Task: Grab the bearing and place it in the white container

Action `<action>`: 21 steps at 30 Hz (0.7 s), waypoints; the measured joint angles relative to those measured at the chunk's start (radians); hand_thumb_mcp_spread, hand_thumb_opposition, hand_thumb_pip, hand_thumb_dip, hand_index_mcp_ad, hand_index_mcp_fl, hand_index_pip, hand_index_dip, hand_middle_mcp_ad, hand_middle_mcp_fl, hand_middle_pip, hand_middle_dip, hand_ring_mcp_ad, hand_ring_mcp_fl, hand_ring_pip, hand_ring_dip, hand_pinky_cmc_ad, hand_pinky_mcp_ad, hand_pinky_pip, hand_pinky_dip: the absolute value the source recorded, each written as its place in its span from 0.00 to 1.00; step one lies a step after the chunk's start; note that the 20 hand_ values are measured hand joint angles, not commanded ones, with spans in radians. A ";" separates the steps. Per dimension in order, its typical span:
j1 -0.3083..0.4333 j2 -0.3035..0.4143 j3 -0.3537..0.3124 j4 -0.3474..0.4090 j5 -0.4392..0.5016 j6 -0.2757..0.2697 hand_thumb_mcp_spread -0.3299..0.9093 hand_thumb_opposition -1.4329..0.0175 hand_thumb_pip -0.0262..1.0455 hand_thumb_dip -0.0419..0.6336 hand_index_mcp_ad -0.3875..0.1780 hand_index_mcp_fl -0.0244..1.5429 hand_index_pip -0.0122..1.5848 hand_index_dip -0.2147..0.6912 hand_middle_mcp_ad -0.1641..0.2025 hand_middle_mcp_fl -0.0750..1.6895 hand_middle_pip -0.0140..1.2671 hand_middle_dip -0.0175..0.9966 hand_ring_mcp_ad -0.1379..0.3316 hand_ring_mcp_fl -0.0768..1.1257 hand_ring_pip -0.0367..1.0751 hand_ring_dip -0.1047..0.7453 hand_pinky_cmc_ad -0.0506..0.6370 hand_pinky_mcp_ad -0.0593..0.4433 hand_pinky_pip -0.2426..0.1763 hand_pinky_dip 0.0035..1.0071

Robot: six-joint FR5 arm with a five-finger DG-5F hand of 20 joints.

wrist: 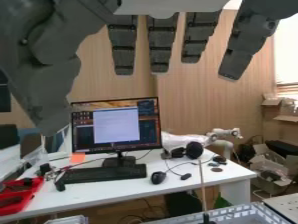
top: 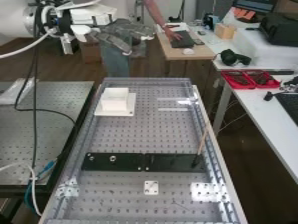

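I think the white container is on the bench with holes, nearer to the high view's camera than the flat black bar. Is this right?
Not quite. The white container is on the bench with holes, but it is farther from the camera than the flat black bar, as the high view shows.

In the high view, the bar (top: pixel 126 165) is laid across the bench (top: pixel 159 132); on it the smaller nut (top: pixel 91 158) is set near its left end, the larger nut (top: pixel 113 158) farther in, and the stick (top: pixel 202 141) at its right end; behind its left half the container (top: pixel 115 105) is placed on a base (top: pixel 131 103); before it a plate (top: pixel 151 185) is set
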 joint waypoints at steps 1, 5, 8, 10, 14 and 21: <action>-0.017 -0.005 0.014 -0.011 -0.021 0.003 0.43 0.51 0.63 0.34 0.48 0.14 0.13 0.27 0.59 0.10 0.10 0.22 0.55 0.06 0.11 0.24 0.58 0.71 0.40 0.44; -0.045 -0.020 0.041 -0.038 -0.060 0.004 0.43 0.51 0.63 0.34 0.47 0.16 0.12 0.27 0.59 0.10 0.10 0.22 0.54 0.06 0.11 0.24 0.58 0.71 0.40 0.43; -0.054 -0.025 0.052 -0.055 -0.070 0.005 0.43 0.51 0.63 0.34 0.48 0.16 0.12 0.27 0.59 0.10 0.11 0.22 0.54 0.06 0.11 0.24 0.60 0.71 0.40 0.43; -0.057 -0.025 0.055 -0.060 -0.074 0.005 0.43 0.51 0.63 0.34 0.48 0.16 0.11 0.27 0.59 0.10 0.11 0.22 0.54 0.06 0.11 0.24 0.60 0.71 0.40 0.43; -0.063 -0.022 0.063 -0.076 -0.080 0.001 0.43 0.51 0.63 0.34 0.47 0.16 0.09 0.27 0.59 0.10 0.11 0.22 0.54 0.06 0.11 0.24 0.60 0.71 0.40 0.41; -0.070 -0.018 0.077 -0.098 -0.086 -0.004 0.42 0.52 0.60 0.29 0.48 0.16 0.08 0.27 0.59 0.10 0.11 0.22 0.54 0.06 0.12 0.24 0.60 0.71 0.40 0.40</action>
